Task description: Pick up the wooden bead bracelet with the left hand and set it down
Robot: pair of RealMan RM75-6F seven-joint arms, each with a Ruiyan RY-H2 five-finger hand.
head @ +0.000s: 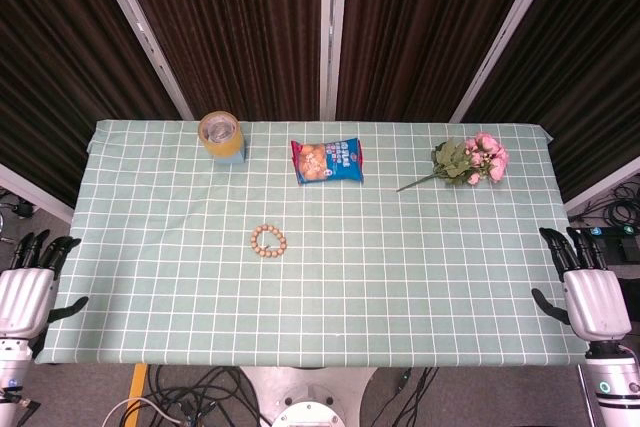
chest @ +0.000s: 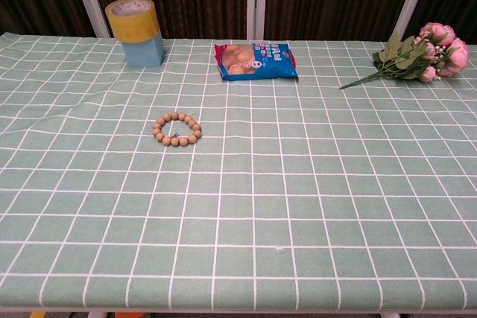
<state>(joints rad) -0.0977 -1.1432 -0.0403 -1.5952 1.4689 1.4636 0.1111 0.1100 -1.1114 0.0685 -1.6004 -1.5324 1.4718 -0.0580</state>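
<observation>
From my seat I see my left hand (head: pixel 27 287) at the table's left edge, fingers (head: pixel 40 247) released and spread apart, holding nothing. My right hand (head: pixel 590 287) sits at the right edge the same way, fingers (head: pixel 570 247) loose and apart, nothing in them. Neither hand shows in the chest view.

Well apart from both hands, the one wooden bead bracelet (head: pixel 268 240) lies flat on the green checked tablecloth (head: pixel 400 297), left of centre, a closed ring of beads resting alone. In the chest view the bracelet (chest: pixel 177 129) sits in the middle distance on the cloth (chest: pixel 298 206), nothing touching it.

Along the far side I count three other things. One roll of yellow tape (head: pixel 220 130) stands on one small blue box (head: pixel 229 153) at the far left; the chest view shows the tape (chest: pixel 133 18) atop the box (chest: pixel 144 51) too. One blue snack bag (head: pixel 326 160) lies flat near the far middle (chest: pixel 256 61). One bunch of pink flowers (head: pixel 470 160) lies on its side at the far right, stems pointing toward the centre (chest: pixel 421 56).
</observation>
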